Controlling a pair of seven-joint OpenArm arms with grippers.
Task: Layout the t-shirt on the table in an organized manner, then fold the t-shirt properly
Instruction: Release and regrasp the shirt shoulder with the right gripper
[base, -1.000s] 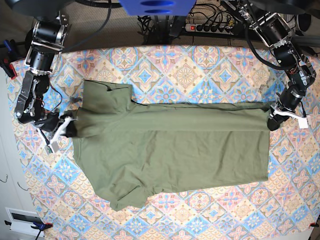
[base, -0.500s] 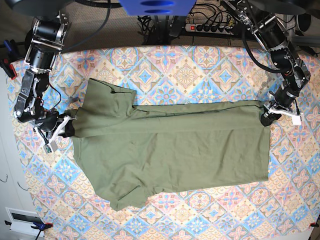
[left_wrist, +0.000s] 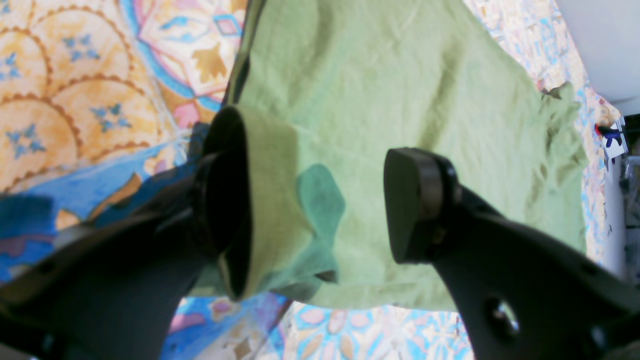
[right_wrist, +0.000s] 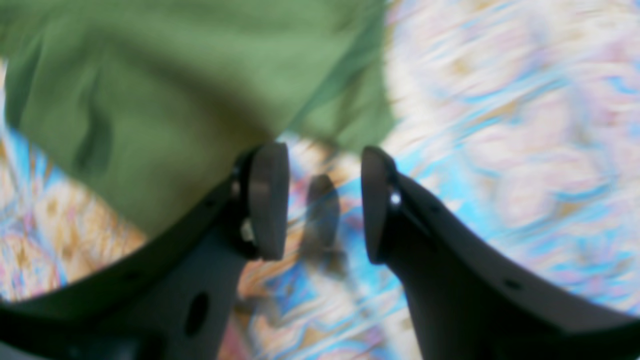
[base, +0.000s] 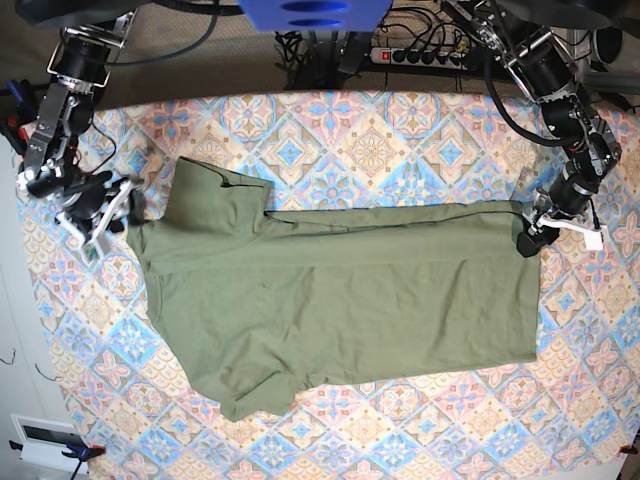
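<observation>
Layout is largely done: your right gripper (right_wrist: 320, 200) has its jaws spread, empty, beside the t-shirt (base: 340, 300), which lies on the table (base: 400, 120) with one long fold (uneven); your left gripper (left_wrist: 315, 205), jaws apart, straddles the hem. Further folds remain.

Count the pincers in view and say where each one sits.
2. The left pincer sits at the t-shirt's hem corner, jaws apart, one jaw tucked under a fold. The right pincer is at the sleeve end, open, nothing between its jaws.
</observation>
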